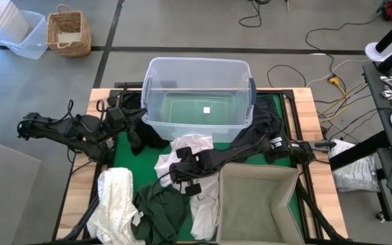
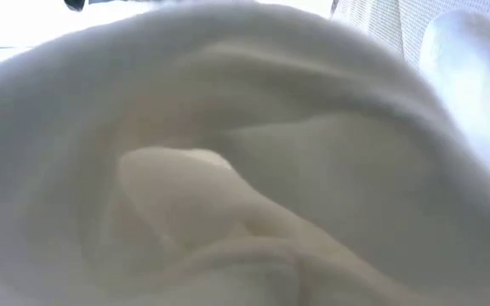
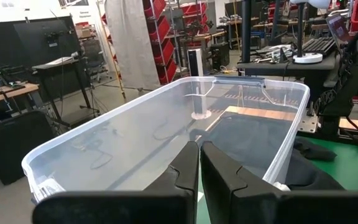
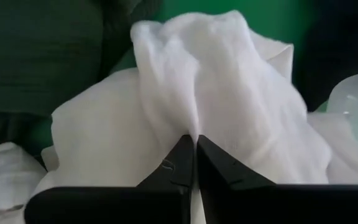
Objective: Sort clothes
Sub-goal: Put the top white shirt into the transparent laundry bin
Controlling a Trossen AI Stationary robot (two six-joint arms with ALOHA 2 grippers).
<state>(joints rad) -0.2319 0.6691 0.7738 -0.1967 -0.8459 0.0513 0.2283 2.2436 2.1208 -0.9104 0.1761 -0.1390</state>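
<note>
High view: right gripper [image 1: 177, 171], fingers clenched on crumpled white cloth garment [image 1: 191, 149], sits between clear plastic tub [image 1: 156, 82] and beige square fabric box [image 1: 257, 201]. Left gripper [image 1: 140, 114], fingers pressed together empty, hangs beside the tub on green-matted counter [image 1: 123, 151].

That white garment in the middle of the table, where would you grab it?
By its raised fold, from above: the white garment bunches into a ridge there, thin enough to pinch. The right gripper is shut on that spot.
</note>
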